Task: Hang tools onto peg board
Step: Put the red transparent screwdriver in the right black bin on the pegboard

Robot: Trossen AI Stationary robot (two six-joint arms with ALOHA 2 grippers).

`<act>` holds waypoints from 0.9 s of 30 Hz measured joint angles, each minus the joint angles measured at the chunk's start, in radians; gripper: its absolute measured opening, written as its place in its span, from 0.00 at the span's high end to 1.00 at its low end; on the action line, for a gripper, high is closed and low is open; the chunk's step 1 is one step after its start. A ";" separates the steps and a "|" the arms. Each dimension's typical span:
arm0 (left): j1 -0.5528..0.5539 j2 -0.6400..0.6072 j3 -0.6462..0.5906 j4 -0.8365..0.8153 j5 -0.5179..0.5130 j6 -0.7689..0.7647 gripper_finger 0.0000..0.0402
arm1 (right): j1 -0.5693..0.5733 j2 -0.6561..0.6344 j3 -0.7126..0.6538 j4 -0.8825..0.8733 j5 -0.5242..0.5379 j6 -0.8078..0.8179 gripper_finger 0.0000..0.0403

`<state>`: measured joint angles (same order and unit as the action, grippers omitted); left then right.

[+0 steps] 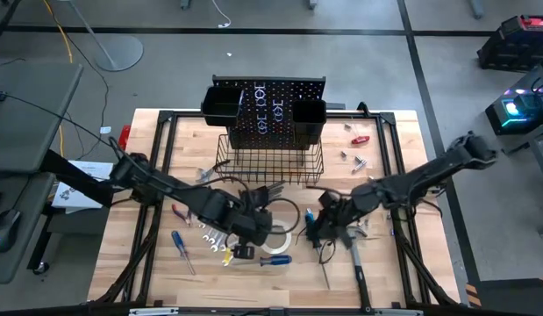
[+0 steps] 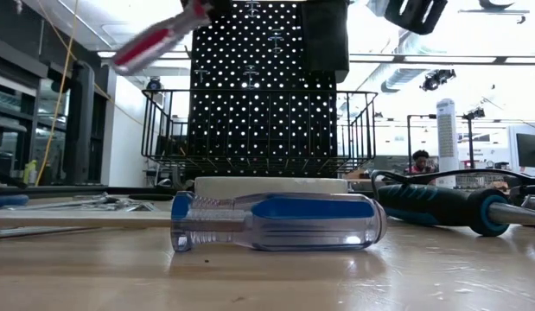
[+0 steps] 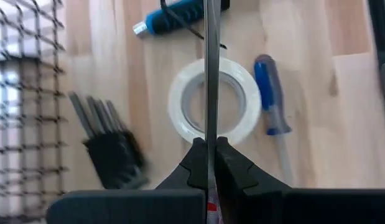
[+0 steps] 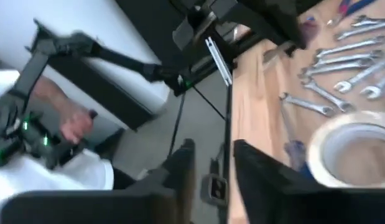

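The left gripper [image 3: 210,163] is over the table's middle, its fingers clamped together on the thin metal shaft of a red-handled screwdriver [image 2: 160,41], which is held clear of the tabletop. Directly beneath it lies the white tape roll [image 3: 213,99], with a blue-handled screwdriver [image 3: 271,94] just beside it and a set of hex keys [image 3: 112,144] near the wire basket [image 1: 271,161]. The peg board [image 1: 269,112] stands upright at the table's far edge. The right gripper [image 4: 212,165] is beside the tape roll, fingers apart and holding nothing. Wrenches [image 4: 341,68] lie on the wood beyond it.
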<state>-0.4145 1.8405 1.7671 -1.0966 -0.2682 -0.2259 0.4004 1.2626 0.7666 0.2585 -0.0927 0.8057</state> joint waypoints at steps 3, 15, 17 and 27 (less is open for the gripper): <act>0.000 0.002 0.003 0.008 -0.059 0.047 1.00 | 0.018 0.097 0.000 0.180 0.094 0.071 0.58; -0.003 -0.005 0.003 0.160 -0.099 -0.195 1.00 | 0.029 0.250 0.000 0.534 0.336 0.113 0.41; -0.003 -0.005 0.003 0.200 -0.099 -0.238 1.00 | 0.034 0.247 0.000 0.534 0.358 0.090 0.41; 0.015 -0.004 0.003 0.318 -0.101 -0.357 1.00 | 0.038 0.247 0.066 0.491 0.460 -0.078 0.46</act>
<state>-0.3995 1.8362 1.7702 -0.7790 -0.3689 -0.5834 0.4389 1.5093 0.8328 0.7497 0.3673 0.7277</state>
